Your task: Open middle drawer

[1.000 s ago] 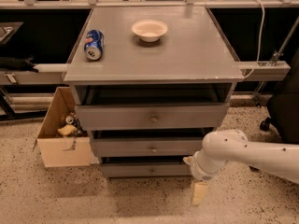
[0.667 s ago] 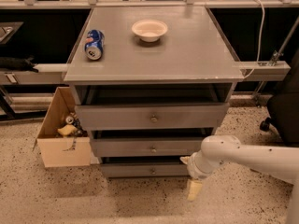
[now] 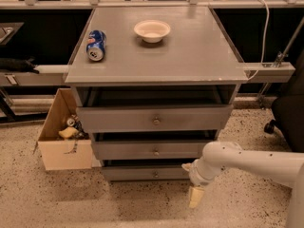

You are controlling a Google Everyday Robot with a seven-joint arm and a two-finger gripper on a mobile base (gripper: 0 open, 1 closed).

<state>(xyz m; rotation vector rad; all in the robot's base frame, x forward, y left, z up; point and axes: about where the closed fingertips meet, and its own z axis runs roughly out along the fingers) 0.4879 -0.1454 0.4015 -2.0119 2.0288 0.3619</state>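
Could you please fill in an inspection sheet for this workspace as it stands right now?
Surface: grey cabinet top, flat, carrying two items.
Job's things: middle drawer, with a knob at its centre and nothing gripping it.
Clutter: blue can lying on its side at the left; white bowl upright near the back.
Grippers: gripper points down, low by the floor, right of the bottom drawer, clear of the knob.
Cables: white cable running down at the right edge.
Surroundings: open cardboard box holding small items at the left; dark chair at the right.
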